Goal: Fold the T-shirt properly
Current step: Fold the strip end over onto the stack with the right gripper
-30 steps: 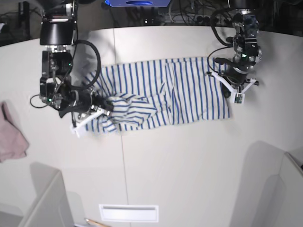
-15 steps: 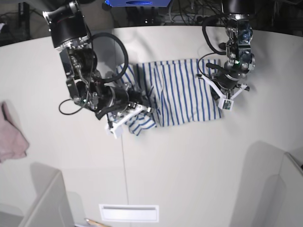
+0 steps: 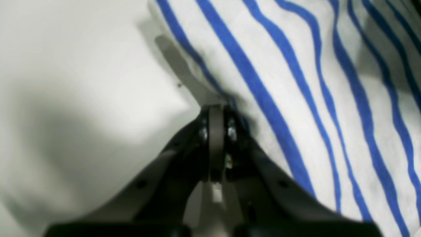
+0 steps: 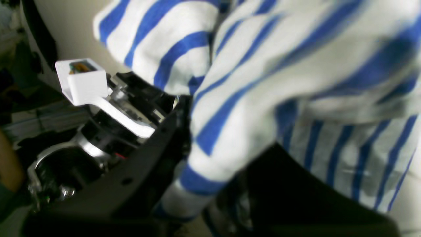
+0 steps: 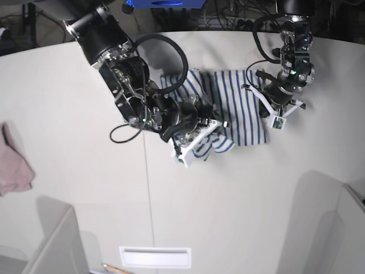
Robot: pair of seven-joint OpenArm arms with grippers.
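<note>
- Shirt (image 5: 239,111) lay on table (image 5: 239,200), partly folded; free half ran from R gripper (image 5: 212,127) toward L gripper (image 5: 272,98).
- R gripper pinched a bunched fold of shirt, lifted over the flat part.
- L gripper's jaws were pressed together at shirt's far edge; cloth between them? Couldn't tell.
- Shirt's long axis ran R-to-L; R arm nearer the loose end, so prob. its job to lay fold toward L gripper.
- Pink cloth (image 5: 14,162) well apart from shirt.
</note>
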